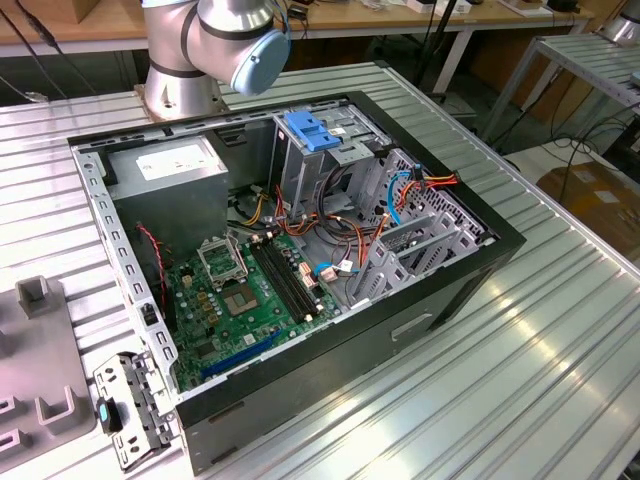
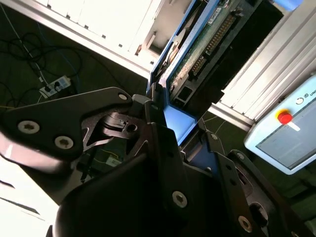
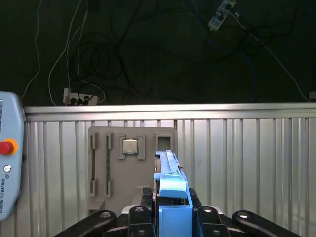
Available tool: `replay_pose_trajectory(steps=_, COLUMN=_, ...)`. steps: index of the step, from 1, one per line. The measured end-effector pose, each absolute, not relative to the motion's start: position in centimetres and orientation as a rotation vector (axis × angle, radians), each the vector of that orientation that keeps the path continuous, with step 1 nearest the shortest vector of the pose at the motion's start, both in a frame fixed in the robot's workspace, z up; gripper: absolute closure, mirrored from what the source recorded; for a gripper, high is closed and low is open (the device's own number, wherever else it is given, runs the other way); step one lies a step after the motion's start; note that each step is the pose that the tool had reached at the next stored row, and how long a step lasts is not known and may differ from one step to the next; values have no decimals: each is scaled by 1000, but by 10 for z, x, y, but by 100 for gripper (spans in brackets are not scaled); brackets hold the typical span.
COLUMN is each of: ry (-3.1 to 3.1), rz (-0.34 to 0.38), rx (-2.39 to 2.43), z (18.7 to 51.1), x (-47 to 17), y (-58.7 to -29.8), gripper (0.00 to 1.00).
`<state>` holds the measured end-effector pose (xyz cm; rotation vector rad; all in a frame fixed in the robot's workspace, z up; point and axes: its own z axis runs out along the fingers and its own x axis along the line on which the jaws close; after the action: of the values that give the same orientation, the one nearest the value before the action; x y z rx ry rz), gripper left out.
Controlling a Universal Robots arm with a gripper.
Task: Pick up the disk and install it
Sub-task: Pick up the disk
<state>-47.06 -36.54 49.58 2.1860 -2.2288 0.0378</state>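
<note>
Well, in the exterior view a flat grey holder plate [image 1: 40, 350] lies at the bench [image 1: 560, 340] edge on the exterior view's left. Just beside it is a small metal bracket [image 1: 125, 410] with a blue bit on it. Next comes the big black computer case [image 1: 450, 290], open on top, in the middle of the ribbed, shiny bench. Inside it are a grey power box [image 1: 165, 165], a green board [image 1: 240, 300], a light blue ribbed latch plate [image 1: 312, 132] and a silver metal cage [image 1: 420, 240]. Red, orange and blue cables [image 1: 420, 185] lie in a tangle between the board and the cage. The silver arm [image 1: 215, 40] stands at the far edge of the bench, behind the case.

In both wrist views the black gripper [image 3: 172, 213] [image 2: 180, 133] has its jaws closed tight on the disk [image 3: 168, 170] [image 2: 197, 44], so the disk is up in the air, off the bench. The first wrist view sees the disk edge-on, thin, with a smooth blue side rail. Past it lie the ribbed bench, the grey holder plate [image 3: 128, 190] with a small square chip [image 3: 131, 146], and a pale blue control box [image 3: 7, 168] with a red button [image 3: 5, 147]. In the second wrist view the disk's green underside faces the camera.
</note>
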Motion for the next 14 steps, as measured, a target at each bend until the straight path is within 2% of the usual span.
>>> replay_pose_trajectory(steps=14, ry=-2229, rz=38, rx=2186, z=500, x=-470, y=-365, gripper=63)
